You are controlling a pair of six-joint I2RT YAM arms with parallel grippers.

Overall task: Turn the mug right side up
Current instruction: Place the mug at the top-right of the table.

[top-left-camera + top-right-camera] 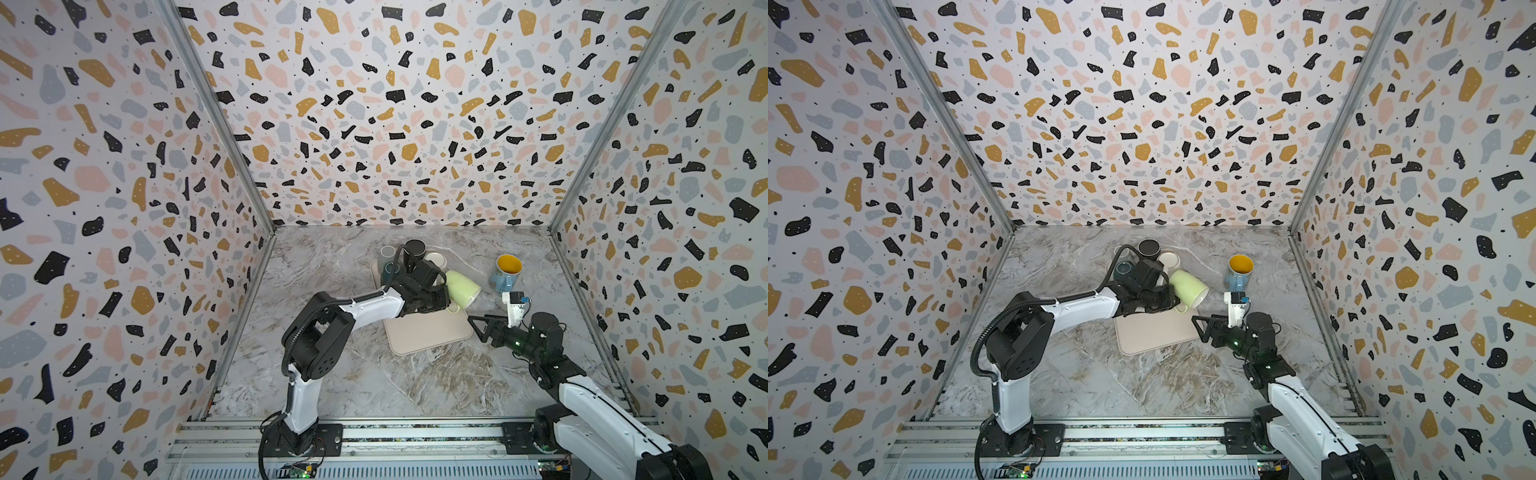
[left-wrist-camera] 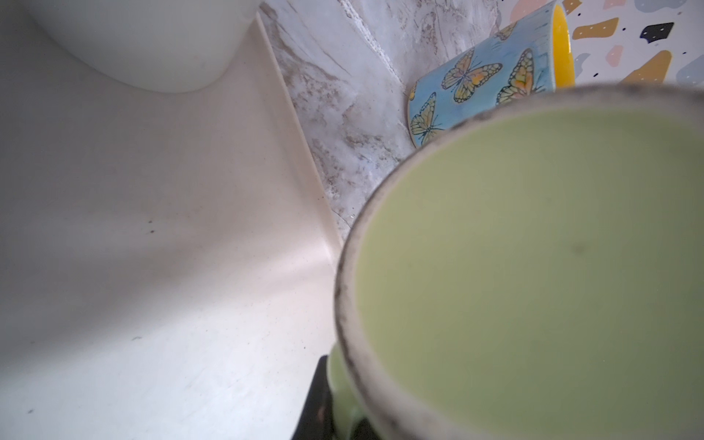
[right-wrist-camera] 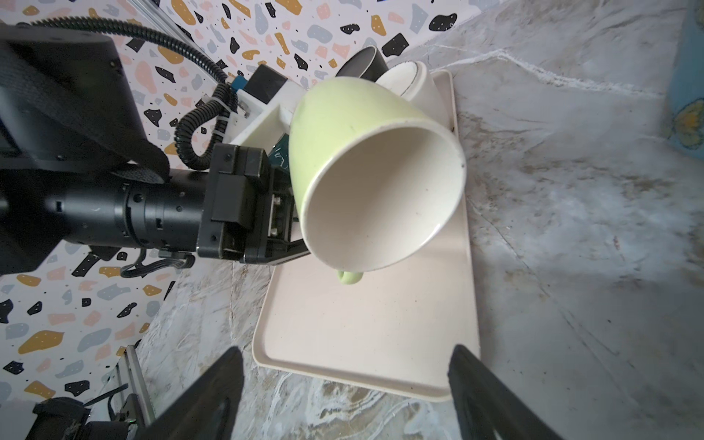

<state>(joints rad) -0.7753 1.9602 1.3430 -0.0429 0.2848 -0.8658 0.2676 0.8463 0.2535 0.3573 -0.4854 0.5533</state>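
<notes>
Green mug (image 1: 463,289), tilted mouth-outward above the tray's (image 1: 428,336) right edge, pinched near its handle by my closed left gripper (image 1: 448,304). My right gripper (image 1: 477,328) gapes, empty. Risk: mug pivoting or slipping from so narrow a hold.

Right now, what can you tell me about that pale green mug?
The pale green mug looks ceramic, glossy green outside, cream inside, wider at the mouth, with a small loop handle. It is empty, lifted and tipped on its side above the beige tray, held only by the left claw, which grips it at the handle side.
</notes>
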